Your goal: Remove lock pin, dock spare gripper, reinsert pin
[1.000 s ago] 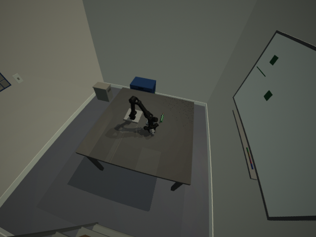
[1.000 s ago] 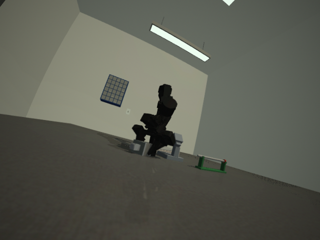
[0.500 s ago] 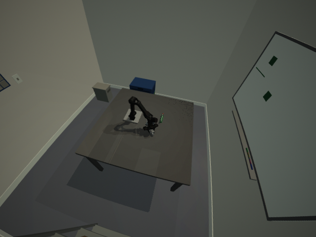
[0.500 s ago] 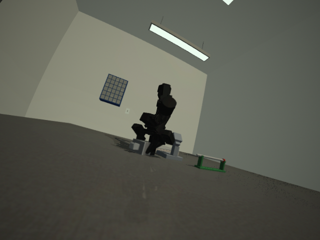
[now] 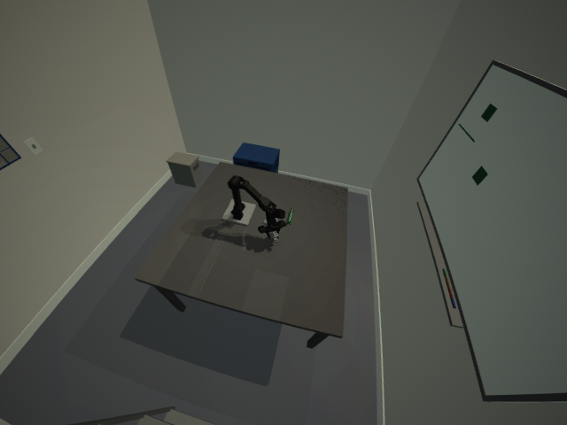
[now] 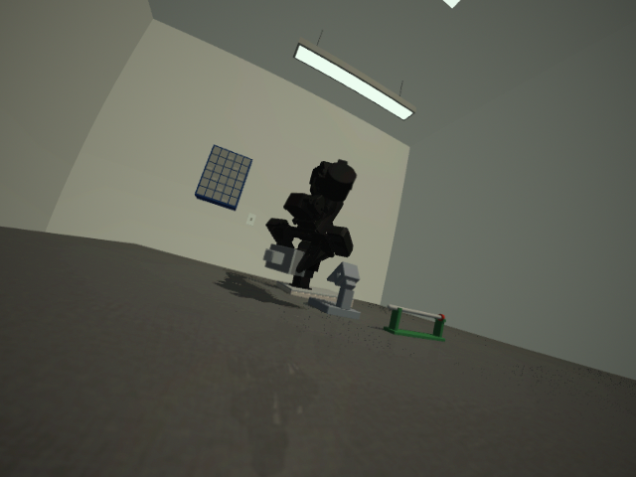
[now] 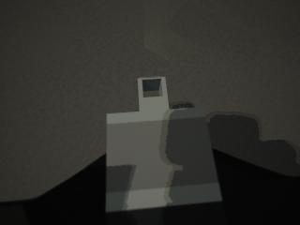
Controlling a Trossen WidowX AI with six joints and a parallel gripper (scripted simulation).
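Note:
My gripper (image 6: 295, 255) (image 7: 156, 149) is shut on the grey spare gripper (image 5: 275, 238) (image 6: 282, 258) (image 7: 141, 145), a finger on each side of its body. In the exterior view it hangs a little above the table. Its spigot (image 7: 154, 104), with a square hole, points away from my fingers in the wrist view. The grey mount (image 6: 346, 297) stands upright on its base, right of my gripper in the exterior view; the arm partly hides it in the top view. The pale pin (image 6: 414, 311) (image 5: 290, 220), with a red end, lies across the green rack (image 6: 416, 335), out of the socket.
The arm's white base plate (image 5: 247, 212) (image 6: 300, 290) is on the table (image 5: 311, 283) behind the mount in the exterior view. The green rack stands to the right of the mount there. A blue box (image 5: 256, 154) and a pale bin (image 5: 182, 168) stand beyond the table's edge.

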